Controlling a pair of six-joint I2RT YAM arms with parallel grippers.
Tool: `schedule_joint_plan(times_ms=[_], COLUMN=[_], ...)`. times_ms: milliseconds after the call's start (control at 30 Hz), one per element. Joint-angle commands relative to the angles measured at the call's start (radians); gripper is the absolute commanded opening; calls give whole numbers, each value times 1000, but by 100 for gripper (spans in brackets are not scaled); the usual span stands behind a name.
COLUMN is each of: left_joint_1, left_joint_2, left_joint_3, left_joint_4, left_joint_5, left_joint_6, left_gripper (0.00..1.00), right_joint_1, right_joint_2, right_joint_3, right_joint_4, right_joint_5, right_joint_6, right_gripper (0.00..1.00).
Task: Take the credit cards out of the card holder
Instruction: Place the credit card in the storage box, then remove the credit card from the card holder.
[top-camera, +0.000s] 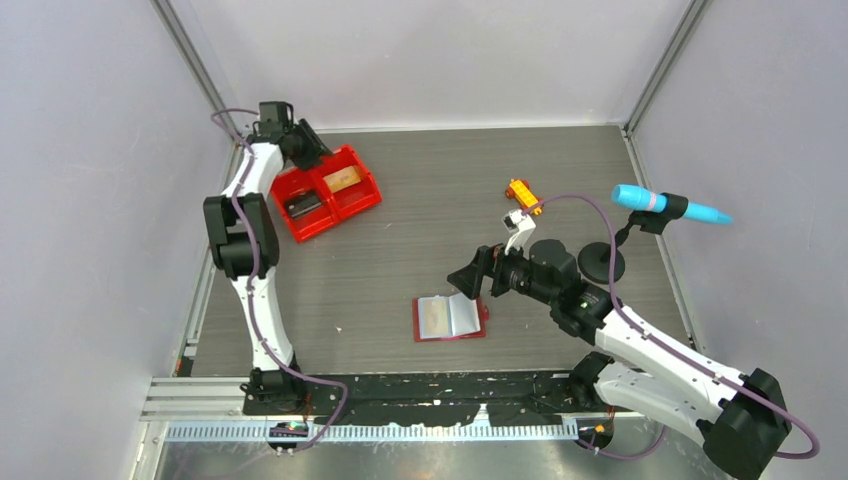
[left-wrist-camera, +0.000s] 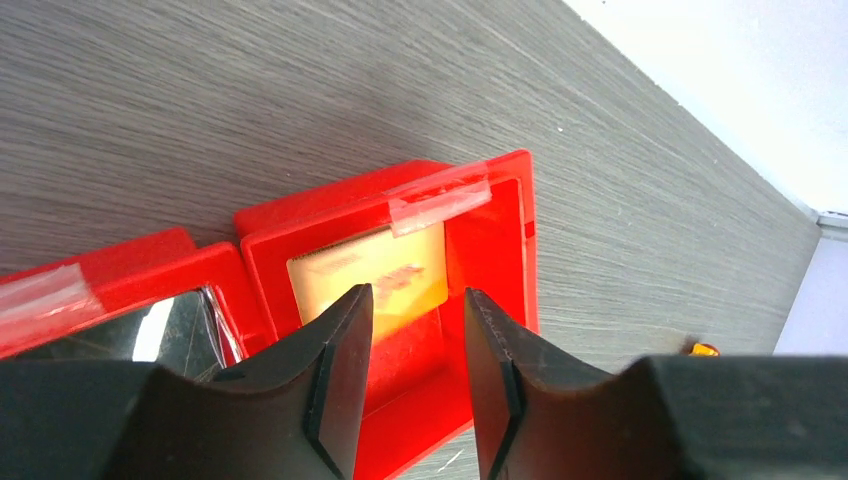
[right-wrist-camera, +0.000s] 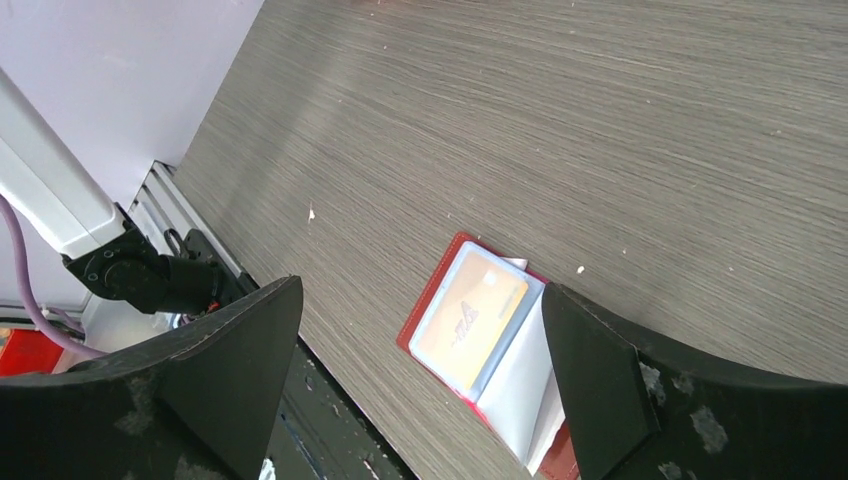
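The dark red card holder (top-camera: 450, 318) lies open on the table near the front centre, with an orange-yellow credit card (top-camera: 436, 317) in its left sleeve. It also shows in the right wrist view (right-wrist-camera: 425, 305), card (right-wrist-camera: 468, 318) facing up. My right gripper (top-camera: 468, 280) is open and empty, hovering just above and right of the holder. My left gripper (top-camera: 312, 148) is open and empty over the red bin (top-camera: 328, 192) at the back left. A yellow card (left-wrist-camera: 368, 282) lies in the bin's right compartment, and a dark card (top-camera: 303, 206) in the left one.
An orange-yellow toy vehicle (top-camera: 522, 194) stands at the back right of centre. A blue marker (top-camera: 668, 205) sits on a black stand (top-camera: 604, 262) at the right. A metal rail (top-camera: 400, 400) runs along the table's front edge.
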Motion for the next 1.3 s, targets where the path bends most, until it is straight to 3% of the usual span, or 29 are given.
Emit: schedule_joint_plan(times_ms=[0,167,333,567,667,767,833,967,1267], left_joint_1=[0,-1,-8,-117,-153,-218,-265,-312,-313], left_joint_2=[-147,-232,-337,-639,-752,-858,-919,-1056,-1257], left_joint_3=[53,47,-4,-356,-532,-689,-755,-871,-967], left_joint_4=[-26,-87,-186,-199,-189,-166,-183,-200,-315], left_joint_5=[-64,-91,-69,-51,21,86,96,129,165], left_joint_6=[20,31,53,111,119,122,139,169,266], left_gripper=[42,49,49,49,49,48,48,49,51], right_joint_1=[-5,-6,-5,-5,-5,0,15,61,177], right_joint_2=[7,30,81,155,172,196,210,226,317], right_joint_3=[75,109,142,188,186,182,182,196,266], right_joint_4=[-60,-137,-233,-310,-278,-233,-227,-248,-323], right_joint_5=[27,47,67,123,28,-31,-35,21,191], right_joint_6=[-8,14,59,68,88,135,164,185,226], right_gripper=[98,98,96,98,82,57,54,67,77])
